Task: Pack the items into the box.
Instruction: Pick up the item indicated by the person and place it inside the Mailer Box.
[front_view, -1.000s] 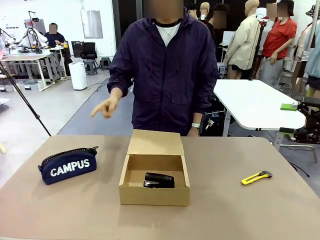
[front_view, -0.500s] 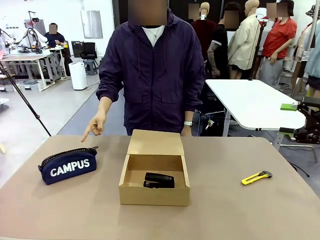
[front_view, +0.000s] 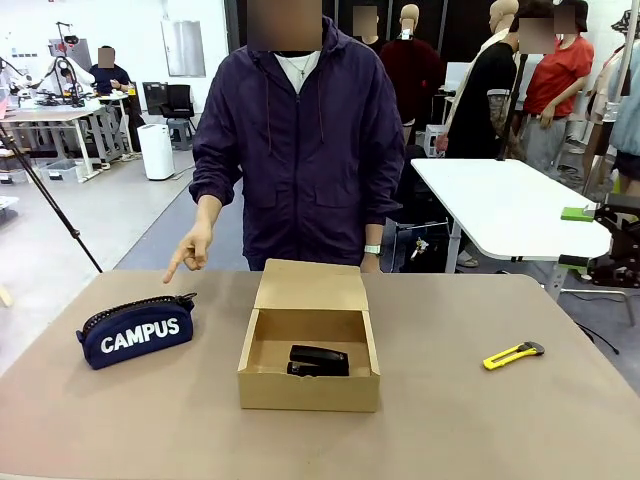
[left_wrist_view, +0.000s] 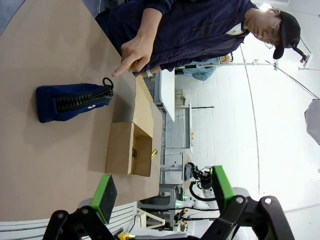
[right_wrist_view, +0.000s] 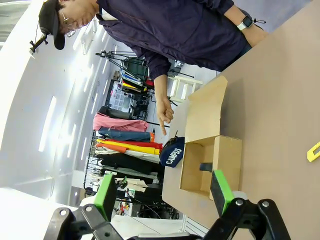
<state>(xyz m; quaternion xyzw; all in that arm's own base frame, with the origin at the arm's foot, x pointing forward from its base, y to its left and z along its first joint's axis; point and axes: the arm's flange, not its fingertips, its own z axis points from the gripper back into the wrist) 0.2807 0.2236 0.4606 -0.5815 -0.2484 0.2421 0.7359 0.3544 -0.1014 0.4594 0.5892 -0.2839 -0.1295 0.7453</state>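
**One item in the box, two out on the table**

Nearest you, both grippers stand wide with nothing between the pads. The left gripper (left_wrist_view: 161, 181) and the right gripper (right_wrist_view: 162, 182) each hang above the table, well apart from every item.

On the brown table (front_view: 480, 430) you have one box (front_view: 308, 378), its front wall toward you and its single flap lid (front_view: 308, 285) open at the far side. Inside it lies one black stapler (front_view: 319, 361), toward the near right of the floor (no lettering on it can be read).

Left of the box and apart from it lies one navy pouch (front_view: 137, 332). Its white lettering reads "CAMPUS" and its zip runs along the top. Right of the box, well apart, lies one yellow-and-black utility knife (front_view: 513, 354), with no readable print. That makes three items: one packed, two on the tabletop.

At the far edge stands one person in a dark purple zip jacket. One hand (front_view: 190, 250) hangs above the table's far left, index finger aimed down toward the pouch and not touching it. A watch (front_view: 372, 249) shows on the other wrist, just behind the lid.
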